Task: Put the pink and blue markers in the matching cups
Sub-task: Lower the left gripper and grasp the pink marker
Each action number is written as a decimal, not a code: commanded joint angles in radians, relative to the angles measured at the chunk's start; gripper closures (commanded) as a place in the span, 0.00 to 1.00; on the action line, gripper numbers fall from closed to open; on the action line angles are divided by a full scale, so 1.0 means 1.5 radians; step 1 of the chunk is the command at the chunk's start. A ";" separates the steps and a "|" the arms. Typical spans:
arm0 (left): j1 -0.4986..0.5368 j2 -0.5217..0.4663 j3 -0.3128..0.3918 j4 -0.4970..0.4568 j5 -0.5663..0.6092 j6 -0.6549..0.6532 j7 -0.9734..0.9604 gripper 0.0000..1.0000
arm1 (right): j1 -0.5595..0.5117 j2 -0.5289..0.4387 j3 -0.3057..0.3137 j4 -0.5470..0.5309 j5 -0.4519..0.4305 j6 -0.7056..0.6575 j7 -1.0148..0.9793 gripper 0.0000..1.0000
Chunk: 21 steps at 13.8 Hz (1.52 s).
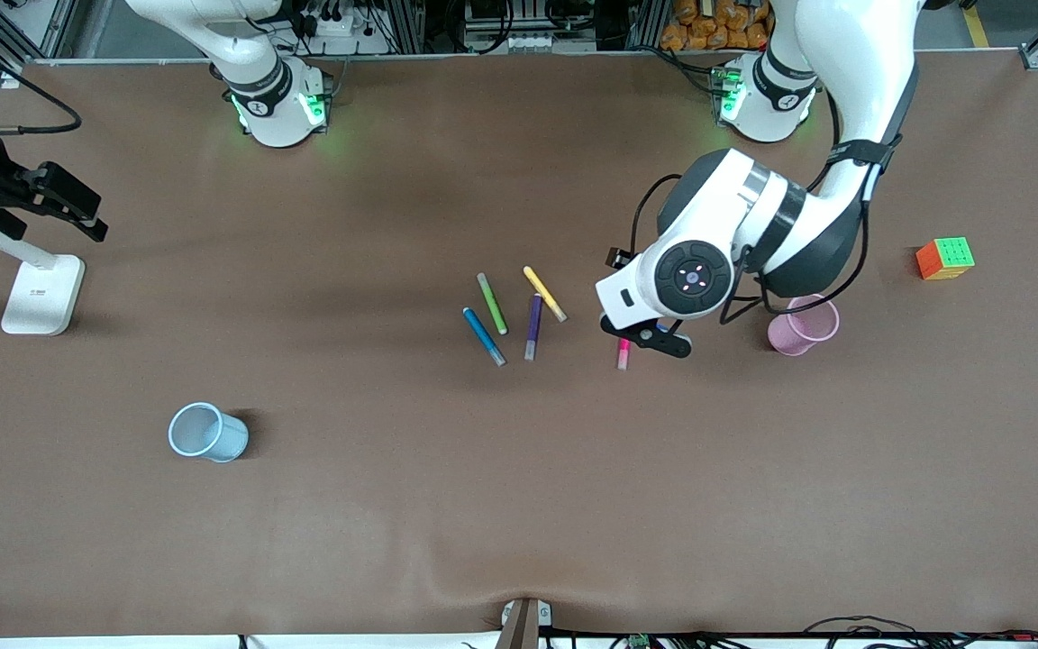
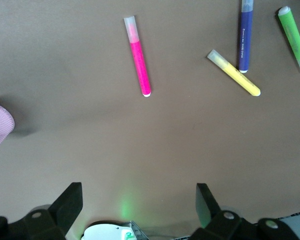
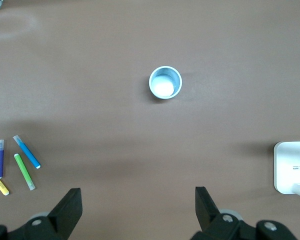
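Front view, left to right. Right gripper (image 3: 135,212): at the frame's left edge, jaws spread wide, empty, waiting. Blue cup (image 1: 206,433): lower left. Blue marker (image 1: 484,336): centre, flat on the table. Pink marker (image 1: 623,352): just right of centre. Left gripper (image 1: 645,335): over the pink marker, jaws wide apart, empty. Pink cup (image 1: 804,325): right of centre.

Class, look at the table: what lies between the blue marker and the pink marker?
The purple pen lies between the blue marker and the pink marker, as the front view shows. The rest of that stretch is bare brown table.
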 commanded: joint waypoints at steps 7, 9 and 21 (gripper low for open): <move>-0.018 0.086 0.010 0.010 0.018 0.075 -0.119 0.00 | 0.019 0.005 0.000 -0.002 -0.014 0.001 0.013 0.00; -0.016 0.114 0.013 0.008 0.022 0.117 -0.132 0.00 | 0.028 0.013 0.000 -0.002 -0.012 -0.002 0.011 0.00; -0.007 0.201 0.039 0.014 0.020 0.191 -0.081 0.07 | 0.140 0.089 0.000 0.007 -0.014 -0.014 0.006 0.00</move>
